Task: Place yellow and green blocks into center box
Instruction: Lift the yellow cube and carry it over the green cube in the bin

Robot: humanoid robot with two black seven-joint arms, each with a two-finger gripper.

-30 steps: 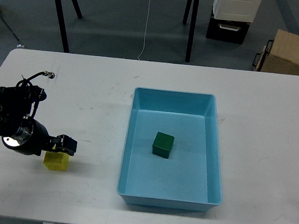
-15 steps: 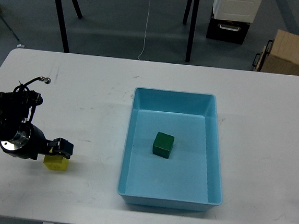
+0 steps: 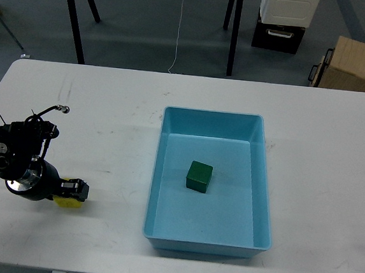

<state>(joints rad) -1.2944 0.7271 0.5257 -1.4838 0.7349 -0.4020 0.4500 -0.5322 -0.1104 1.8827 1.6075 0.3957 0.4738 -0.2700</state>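
Green block [image 3: 199,176]: sits on the floor of the blue box [image 3: 166,173], roughly mid-floor and clear of every wall; by my reading, this half of the task is done.

Blue box: stands in the middle of the white counter [image 3: 121,105], long side running from the far edge toward the near edge, open on top so blocks can be dropped straight in.

Yellow block [image 3: 70,203]: lies on the counter near the near-left corner, well apart from the box; only a sliver of it shows below and beside the dark fingers.

Left hand [image 3: 75,190]: set low over the yellow block, which suits a grasp from above. The fingers read as one dark mass from here, so I cannot tell how far they are spread or whether they pinch the block.

Right hand: not in view.

Likely step: securing the yellow block; afterward it would need carrying rightward over the box wall.

Risk: a shallow grip on such a small block could let it slip.
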